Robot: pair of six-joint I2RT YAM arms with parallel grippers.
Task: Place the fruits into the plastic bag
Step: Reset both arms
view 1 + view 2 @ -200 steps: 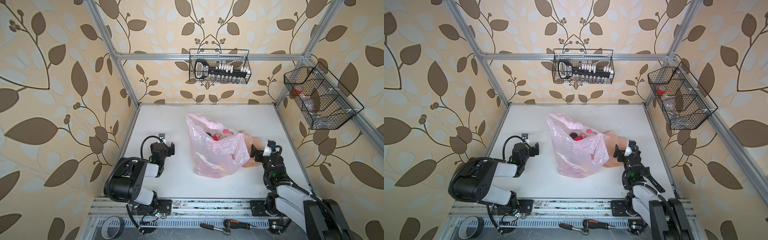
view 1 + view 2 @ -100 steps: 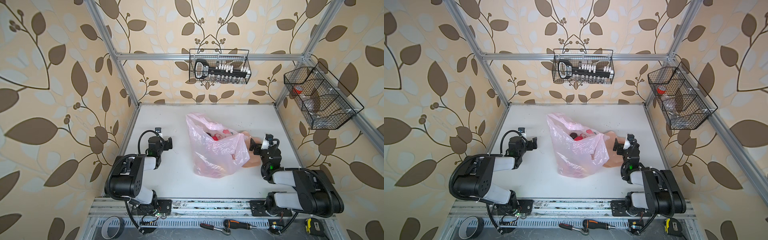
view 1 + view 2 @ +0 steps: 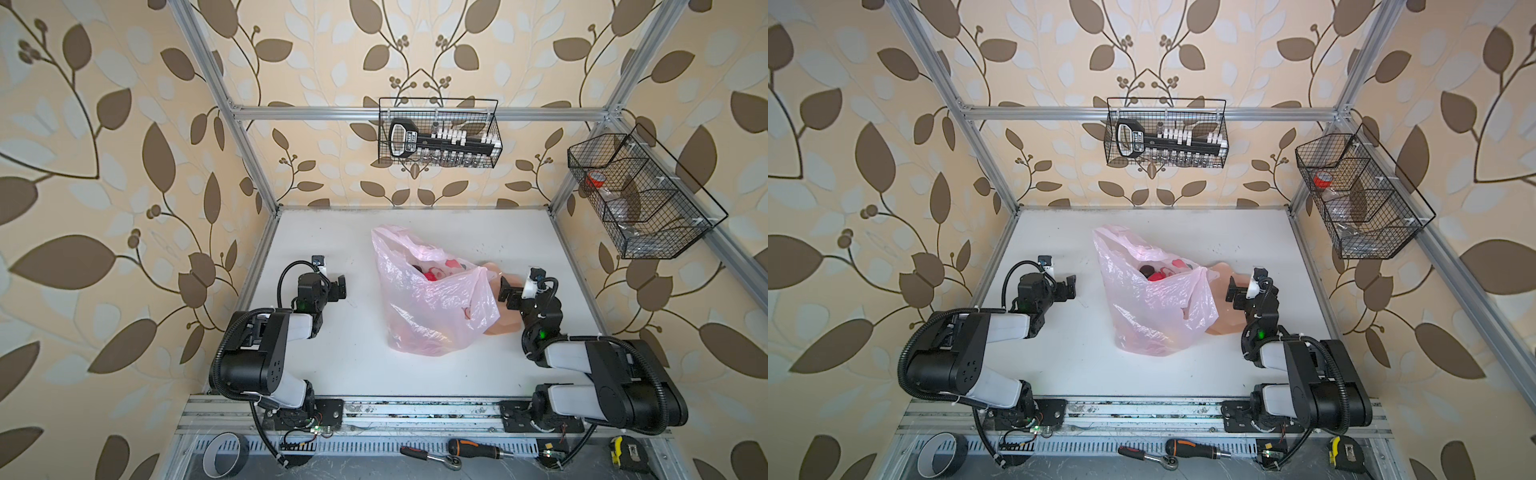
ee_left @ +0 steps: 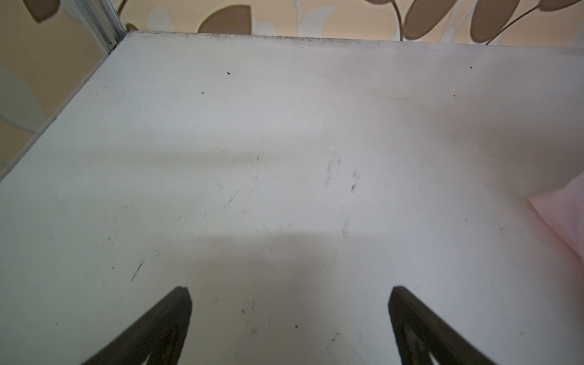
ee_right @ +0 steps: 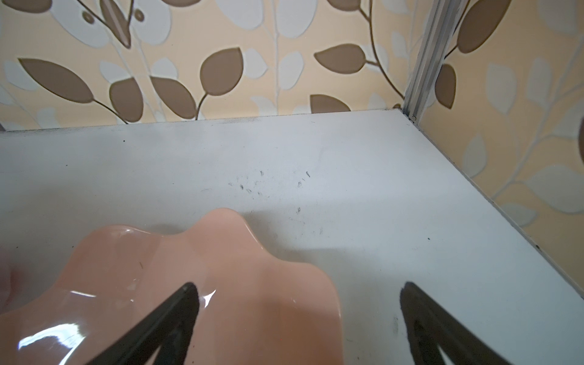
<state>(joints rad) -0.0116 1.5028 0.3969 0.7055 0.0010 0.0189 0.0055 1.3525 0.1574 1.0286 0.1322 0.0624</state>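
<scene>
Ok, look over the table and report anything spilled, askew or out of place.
Nothing is spilled or damaged. One oddity: the plastic bag slumps with one side draped over the plate, hiding part of it. The fruits that show sit inside the bag's open mouth; none lies loose on the visible table.

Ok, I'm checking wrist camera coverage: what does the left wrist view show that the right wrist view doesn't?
Only the left wrist view catches more than a sliver of the plastic bag. Only the right wrist view shows the peach plate, partly behind one finger of the right gripper. Both show the white table, leaf wallpaper and an open, empty gripper; the left gripper faces bare table.
</scene>
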